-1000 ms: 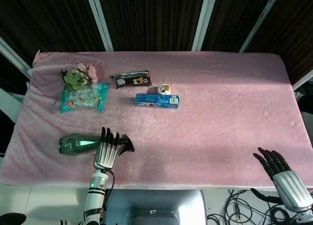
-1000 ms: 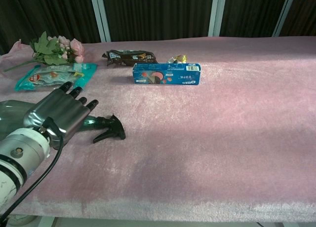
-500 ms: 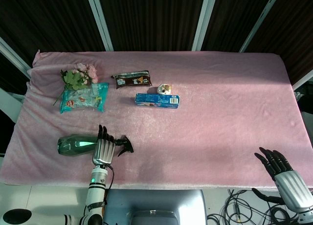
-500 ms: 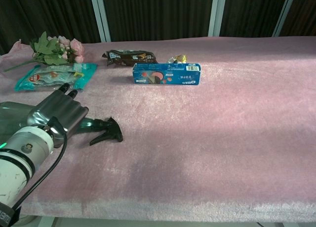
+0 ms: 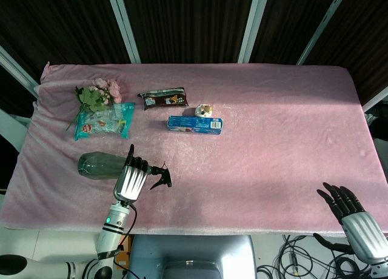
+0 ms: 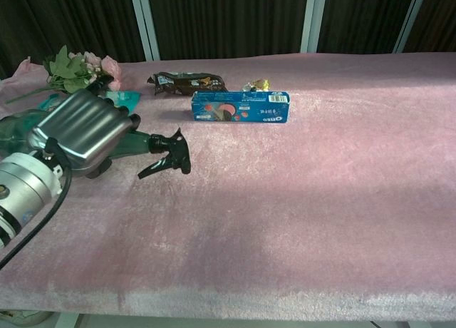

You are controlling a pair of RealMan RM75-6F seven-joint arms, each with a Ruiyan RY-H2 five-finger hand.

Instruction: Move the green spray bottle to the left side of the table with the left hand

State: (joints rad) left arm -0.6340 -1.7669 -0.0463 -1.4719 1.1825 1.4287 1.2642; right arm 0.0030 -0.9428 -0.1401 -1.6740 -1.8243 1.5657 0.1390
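The green spray bottle (image 5: 97, 165) lies on its side in the air just above the pink table (image 5: 273, 139), near the front left, its black nozzle (image 5: 162, 176) pointing right. My left hand (image 5: 131, 176) grips it around the neck, fingers wrapped over it. In the chest view the same hand (image 6: 77, 132) covers most of the bottle (image 6: 16, 125), and the trigger head (image 6: 168, 152) sticks out to the right. My right hand (image 5: 353, 216) hangs off the table's front right corner, fingers spread, holding nothing.
Behind the bottle lie a teal snack bag (image 5: 103, 121) and a bunch of flowers (image 5: 97, 95). A brown packet (image 5: 163, 100), a small wrapped sweet (image 5: 204, 110) and a blue Oreo box (image 5: 194, 124) sit mid-table.
My left hand has closed around the bottle and raised it off the cloth, carrying it slightly away from the front edge. The right hand has barely moved.
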